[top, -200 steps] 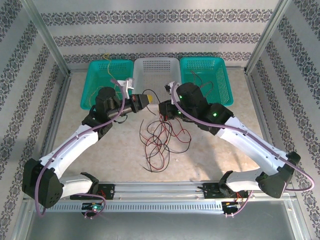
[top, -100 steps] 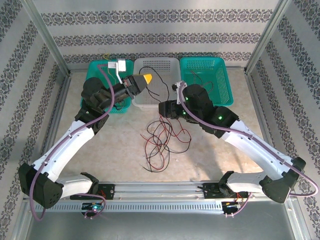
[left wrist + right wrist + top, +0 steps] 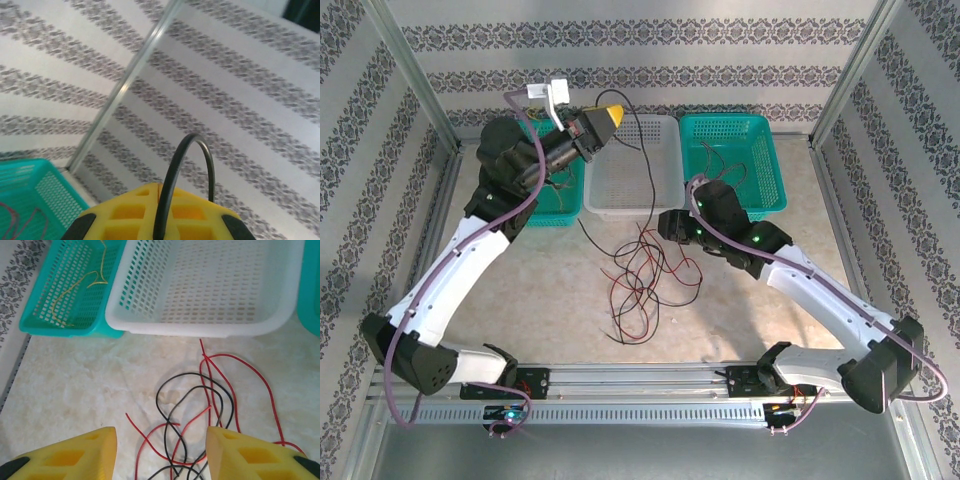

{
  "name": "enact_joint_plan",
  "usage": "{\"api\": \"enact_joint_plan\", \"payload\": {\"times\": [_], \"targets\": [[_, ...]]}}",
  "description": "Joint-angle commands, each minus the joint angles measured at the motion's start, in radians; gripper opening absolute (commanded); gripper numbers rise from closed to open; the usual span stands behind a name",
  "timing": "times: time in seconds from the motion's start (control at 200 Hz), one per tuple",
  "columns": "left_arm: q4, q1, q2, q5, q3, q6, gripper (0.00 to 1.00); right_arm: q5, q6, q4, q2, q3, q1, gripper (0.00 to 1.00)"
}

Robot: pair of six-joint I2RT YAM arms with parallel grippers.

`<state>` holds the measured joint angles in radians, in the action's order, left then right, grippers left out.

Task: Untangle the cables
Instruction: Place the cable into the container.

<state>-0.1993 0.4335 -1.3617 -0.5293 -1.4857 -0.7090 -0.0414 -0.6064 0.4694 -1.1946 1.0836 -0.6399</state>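
left jaws: clamped on black cable (image 3: pixel 170 185) | right jaws: apart, cable tangle (image 3: pixel 192 415) below between them | likely light, limp, snag-prone | pinch one strand clear of crossings

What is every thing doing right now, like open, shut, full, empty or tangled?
left gripper, shut on the black cable, raised over the baskets.
black cable, pinched, trailing down toward the pile.
right gripper, open, holding nothing, above the pile.
cable pile, red and black, tangled on the table.
white basket, empty.
left teal basket, holds a yellow cable.
right teal basket, holds a few thin cables.
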Motion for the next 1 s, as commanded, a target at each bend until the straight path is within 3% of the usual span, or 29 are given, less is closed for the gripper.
{"api": "enact_joint_plan", "payload": {"times": [0.0,0.38,0.735,0.974,0.994], "targets": [[0.129,-0.017,-0.054,0.108,-0.069,0.074,0.00,0.014,-0.033,-0.018,0.061,-0.042,0.025,0.51],[0.110,-0.057,-0.244,0.176,-0.215,0.119,0.00,0.045,-0.064,0.003,0.214,-0.161,0.069,0.52],[0.130,-0.103,-0.456,0.184,-0.398,0.110,0.00,0.044,-0.066,0.029,0.257,-0.191,0.077,0.52],[0.155,-0.108,-0.543,0.252,-0.419,0.144,0.00,0.044,-0.062,0.041,0.266,-0.191,0.080,0.53],[0.160,-0.108,-0.548,0.256,-0.419,0.144,0.05,0.044,-0.062,0.041,0.265,-0.191,0.079,0.53]]}}
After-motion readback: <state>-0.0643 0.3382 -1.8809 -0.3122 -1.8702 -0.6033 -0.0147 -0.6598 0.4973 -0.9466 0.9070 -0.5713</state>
